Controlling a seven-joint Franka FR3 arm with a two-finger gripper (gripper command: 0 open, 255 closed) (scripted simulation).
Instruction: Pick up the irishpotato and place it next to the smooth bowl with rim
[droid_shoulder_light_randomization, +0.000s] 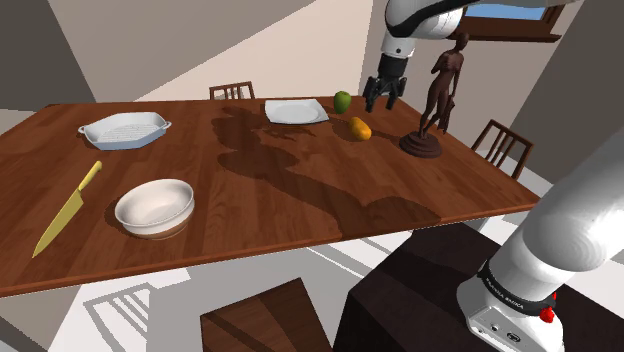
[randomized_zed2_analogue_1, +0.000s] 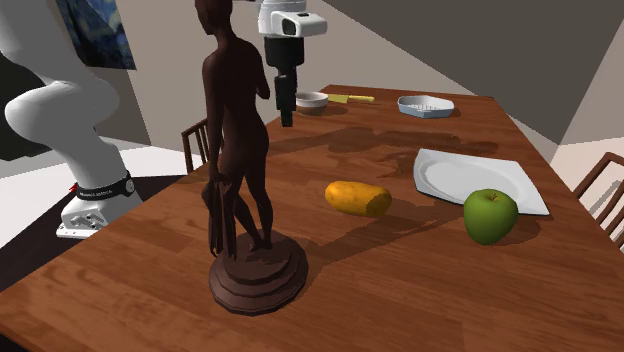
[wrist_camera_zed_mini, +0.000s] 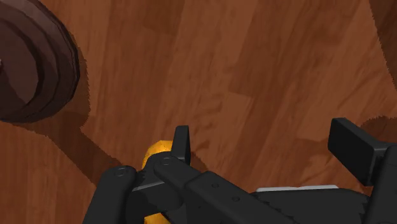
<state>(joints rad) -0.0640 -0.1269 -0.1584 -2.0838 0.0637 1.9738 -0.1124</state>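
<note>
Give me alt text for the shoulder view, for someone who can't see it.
A white robot arm holds its open black gripper over a wooden table, close to an orange-yellow potato, with a green apple and a dark figurine to either side. Nearer the camera lie a white bowl and a yellow knife.

Orange potato (droid_shoulder_light_randomization: 360, 128) — green apple (droid_shoulder_light_randomization: 342, 101) — white bowl (droid_shoulder_light_randomization: 155, 206)

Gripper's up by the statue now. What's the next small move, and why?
Probably shift the open gripper sideways until the orange-yellow potato lies between its fingers, before lowering. In the wrist view the potato peeks from behind one finger, outside the gap, and the gripper hangs above the table.
</note>
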